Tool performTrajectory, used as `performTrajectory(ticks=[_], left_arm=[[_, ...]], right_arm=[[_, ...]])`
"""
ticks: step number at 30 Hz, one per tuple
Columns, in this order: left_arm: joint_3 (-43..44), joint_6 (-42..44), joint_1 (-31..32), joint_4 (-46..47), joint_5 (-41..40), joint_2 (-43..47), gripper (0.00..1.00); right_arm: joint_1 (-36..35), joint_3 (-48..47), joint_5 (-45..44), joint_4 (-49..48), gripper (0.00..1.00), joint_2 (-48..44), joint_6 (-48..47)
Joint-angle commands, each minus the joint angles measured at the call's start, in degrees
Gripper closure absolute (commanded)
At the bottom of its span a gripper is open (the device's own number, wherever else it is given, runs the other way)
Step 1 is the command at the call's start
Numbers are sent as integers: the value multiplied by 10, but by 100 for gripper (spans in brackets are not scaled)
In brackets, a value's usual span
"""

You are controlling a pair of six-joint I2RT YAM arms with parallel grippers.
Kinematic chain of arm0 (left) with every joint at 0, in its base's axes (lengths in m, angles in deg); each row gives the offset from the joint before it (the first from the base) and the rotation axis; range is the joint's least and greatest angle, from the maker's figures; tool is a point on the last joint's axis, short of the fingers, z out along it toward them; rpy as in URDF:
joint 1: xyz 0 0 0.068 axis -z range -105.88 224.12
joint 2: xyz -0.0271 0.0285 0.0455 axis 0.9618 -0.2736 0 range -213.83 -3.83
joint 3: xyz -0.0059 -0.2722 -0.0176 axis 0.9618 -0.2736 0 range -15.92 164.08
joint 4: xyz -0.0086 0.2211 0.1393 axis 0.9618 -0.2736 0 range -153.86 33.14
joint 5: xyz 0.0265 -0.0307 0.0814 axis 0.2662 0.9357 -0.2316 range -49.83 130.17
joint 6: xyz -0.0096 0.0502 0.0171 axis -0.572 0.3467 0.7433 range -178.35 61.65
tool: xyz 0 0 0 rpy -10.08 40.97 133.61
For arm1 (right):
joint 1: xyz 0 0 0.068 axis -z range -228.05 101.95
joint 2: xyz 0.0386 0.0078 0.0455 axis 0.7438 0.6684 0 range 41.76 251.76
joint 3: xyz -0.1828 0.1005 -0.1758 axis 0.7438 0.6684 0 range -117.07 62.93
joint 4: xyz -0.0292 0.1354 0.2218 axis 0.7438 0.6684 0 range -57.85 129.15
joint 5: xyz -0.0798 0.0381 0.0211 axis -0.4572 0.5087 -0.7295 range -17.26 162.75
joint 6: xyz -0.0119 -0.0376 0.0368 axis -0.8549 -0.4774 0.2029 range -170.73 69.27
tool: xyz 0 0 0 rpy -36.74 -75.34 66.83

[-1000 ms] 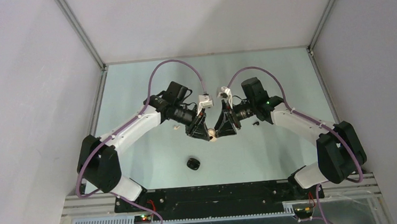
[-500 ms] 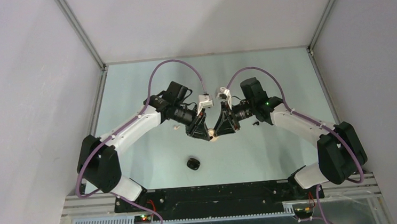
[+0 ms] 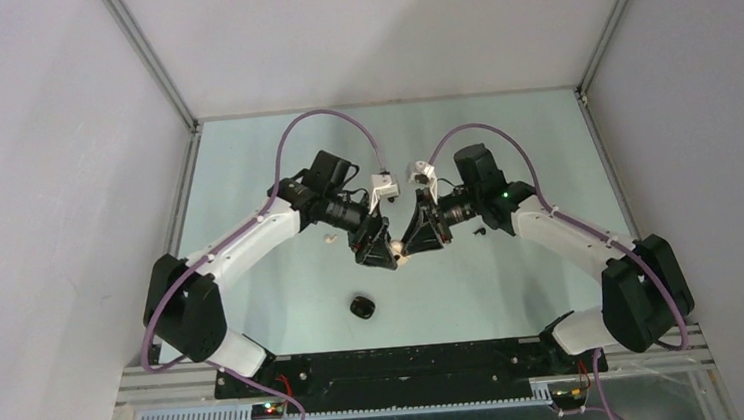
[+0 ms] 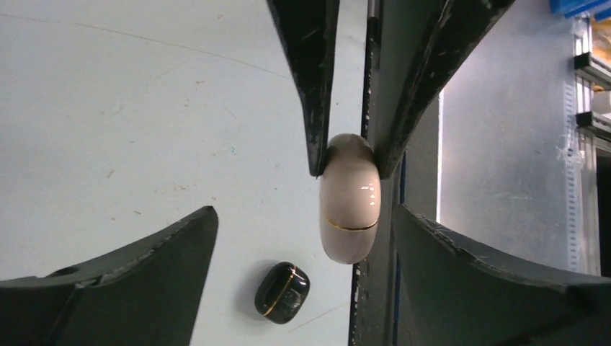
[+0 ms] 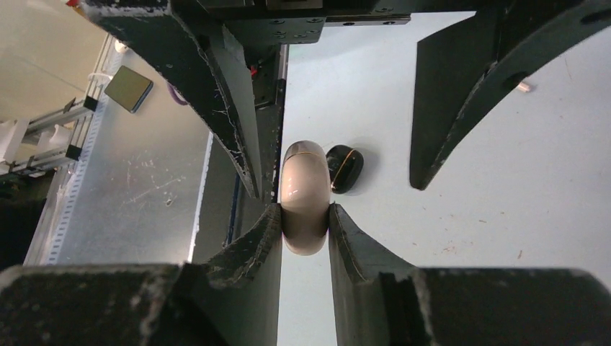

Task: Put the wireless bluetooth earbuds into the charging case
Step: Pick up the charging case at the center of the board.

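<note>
The left hand (image 4: 304,210) stood open; the right hand (image 5: 305,216) pinched the glossy cream pebble-shaped case (image 4: 349,209) endwise, risking a slip.

Left fingers (image 4: 144,277) sprung wide off the glossy cream-white pebble-shaped case (image 4: 349,202); right fingers (image 5: 252,252) closed onto it.

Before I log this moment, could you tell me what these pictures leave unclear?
Both wrist views: the cream case, gripped by the right fingers, is shut; its inside is hidden.
Right wrist view: the black case sits partly behind the cream case.
Top view: the left fingers and right fingers nearly cover the cream case; the white earbud is a mere speck.
</note>
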Motion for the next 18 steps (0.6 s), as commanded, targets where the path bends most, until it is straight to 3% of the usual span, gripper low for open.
performTrajectory(ticks=[1, 7, 13, 18], left_arm=[[1, -25, -14, 51, -14, 50, 1], [8, -31, -40, 61, -24, 93, 1], [38, 37, -40, 20, -35, 134, 1], [0, -9, -41, 93, 19, 152, 1]], right_arm=[[20, -4, 14, -38, 97, -34, 38], [47, -28, -48, -54, 99, -63, 66], [62, -67, -73, -100, 99, -72, 116], [53, -70, -90, -135, 99, -83, 150]])
